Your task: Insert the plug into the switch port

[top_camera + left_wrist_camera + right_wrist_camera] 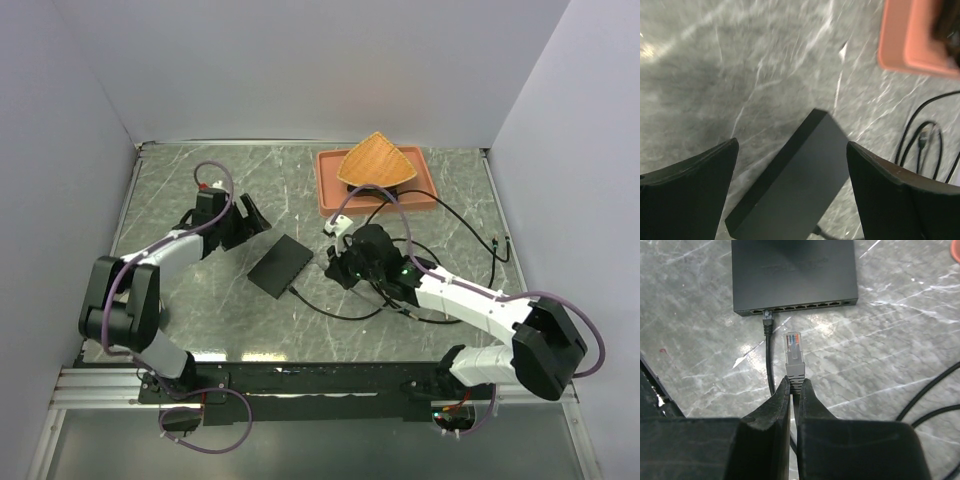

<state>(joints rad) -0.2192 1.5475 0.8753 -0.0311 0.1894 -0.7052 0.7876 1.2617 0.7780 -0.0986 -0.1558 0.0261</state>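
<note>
The flat matte-black switch box [280, 264] lies mid-table; it also shows in the left wrist view [795, 185] and the right wrist view [792, 272]. Its row of ports [810, 306] faces my right gripper. A black cable's plug [767, 316] sits in the second port from the left. My right gripper [795, 385] is shut on the grey boot of a clear-tipped plug [794, 351], held a short way in front of the ports, tip pointing at them. My left gripper [792, 165] is open, its fingers short of the box, not touching it.
A terracotta tray [372, 180] with a tan wedge-shaped lid [376, 163] stands at the back right. Black cables [470, 250] loop across the marble table right of the box and around my right arm [470, 300]. White walls close in the table.
</note>
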